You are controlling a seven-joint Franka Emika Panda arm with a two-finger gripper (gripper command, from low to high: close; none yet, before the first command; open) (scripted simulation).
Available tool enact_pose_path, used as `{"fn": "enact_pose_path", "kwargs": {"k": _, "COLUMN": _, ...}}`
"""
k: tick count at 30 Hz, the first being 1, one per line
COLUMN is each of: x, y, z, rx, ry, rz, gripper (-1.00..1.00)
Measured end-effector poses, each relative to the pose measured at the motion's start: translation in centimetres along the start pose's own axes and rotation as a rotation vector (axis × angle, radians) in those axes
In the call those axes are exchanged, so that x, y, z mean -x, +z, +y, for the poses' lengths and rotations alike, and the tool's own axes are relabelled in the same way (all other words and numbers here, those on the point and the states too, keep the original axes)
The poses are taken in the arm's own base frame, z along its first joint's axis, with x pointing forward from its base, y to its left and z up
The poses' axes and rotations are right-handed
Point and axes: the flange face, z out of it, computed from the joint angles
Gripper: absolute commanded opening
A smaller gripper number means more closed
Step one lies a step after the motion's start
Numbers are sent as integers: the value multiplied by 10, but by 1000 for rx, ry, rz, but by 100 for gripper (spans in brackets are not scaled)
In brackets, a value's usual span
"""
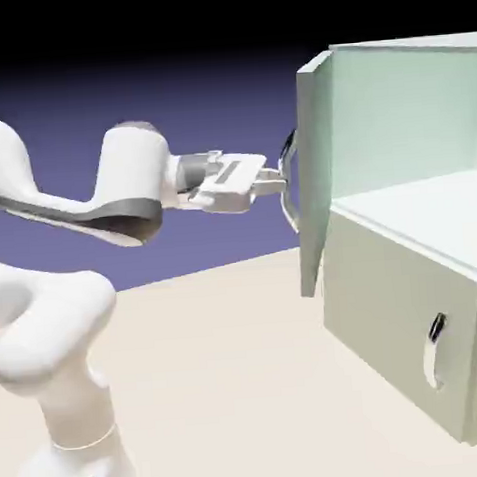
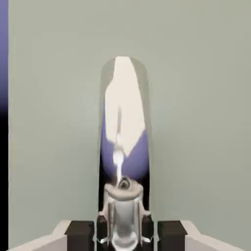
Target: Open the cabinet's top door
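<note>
The cabinet [image 1: 403, 241] stands at the right of the exterior view, a pale grey-green box resting on the tabletop [image 1: 223, 384]. Its top door [image 1: 316, 167] is swung well out from the front, so that it shows nearly edge-on, and the upper compartment behind it lies open with a bare pale shelf inside. The lower panel [image 1: 399, 321] is shut, its small curved handle [image 1: 436, 354] untouched.

The white arm [image 1: 70, 204] reaches level from the left toward the door. Its end effector [image 1: 279, 183] is closed on the door handle [image 1: 290, 184], a long curved silver-black bar on the outer face of the door. The hand view bears this out: the glossy handle fills the middle of the picture, rising from between the 2 dark fingers [image 2: 80, 234] at the bottom edge, with the flat door face behind it.

As a judgement, the task looks largely done: the door stands at a wide angle and the compartment is exposed. What may remain is a little more swing, then letting go of the handle and drawing the arm clear.

The tabletop is a plain pale beige with nothing else on it that shows. Behind it the backdrop is blue-violet, fading to black at the top.
</note>
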Motion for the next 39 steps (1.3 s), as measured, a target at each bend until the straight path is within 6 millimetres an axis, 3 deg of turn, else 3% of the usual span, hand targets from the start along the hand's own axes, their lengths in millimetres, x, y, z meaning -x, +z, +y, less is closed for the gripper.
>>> {"fn": "enact_pose_path", "kwargs": {"k": 10, "x": -7, "y": -25, "z": 7, "rx": -46, "ry": 0, "rz": -46, "gripper": -100}}
{"fn": "enact_pose_path", "kwargs": {"k": 22, "x": -32, "y": -88, "z": 32, "rx": -167, "ry": 0, "rz": -166, "gripper": -100}}
{"fn": "enact_pose_path", "kwargs": {"k": 30, "x": -61, "y": -141, "z": 61, "rx": -280, "ry": 0, "rz": -279, "gripper": -100}}
{"fn": "enact_pose_path", "kwargs": {"k": 39, "x": -111, "y": -202, "z": 111, "rx": -436, "ry": 0, "rz": -435, "gripper": -100}}
